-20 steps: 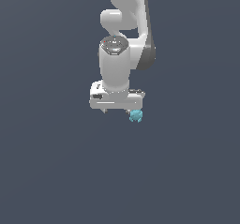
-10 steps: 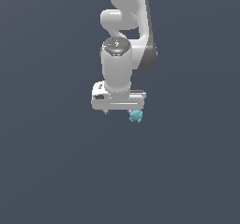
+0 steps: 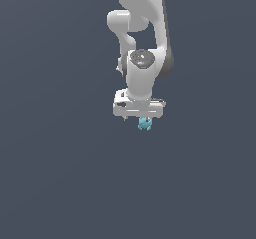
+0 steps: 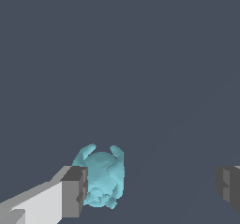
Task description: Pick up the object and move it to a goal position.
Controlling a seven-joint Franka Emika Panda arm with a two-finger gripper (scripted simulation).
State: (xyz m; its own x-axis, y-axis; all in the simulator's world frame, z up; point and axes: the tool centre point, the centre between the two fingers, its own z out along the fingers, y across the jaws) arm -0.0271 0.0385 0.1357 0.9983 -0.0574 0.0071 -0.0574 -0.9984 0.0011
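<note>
The object is a small turquoise lumpy blob lying on the dark grey floor. In the wrist view it sits below my fingers, partly hidden by one dark pad, while the other pad stands far from it. My gripper is open above it. In the exterior view the white gripper hangs straight down over the object, which peeks out just under the hand, towards the exterior view's right.
Only the flat dark grey floor surrounds the arm in both views. No other object, container or edge shows.
The hand has shifted towards the exterior view's right and dropped a little, so it now sits over the object. The object has stayed where it was.
</note>
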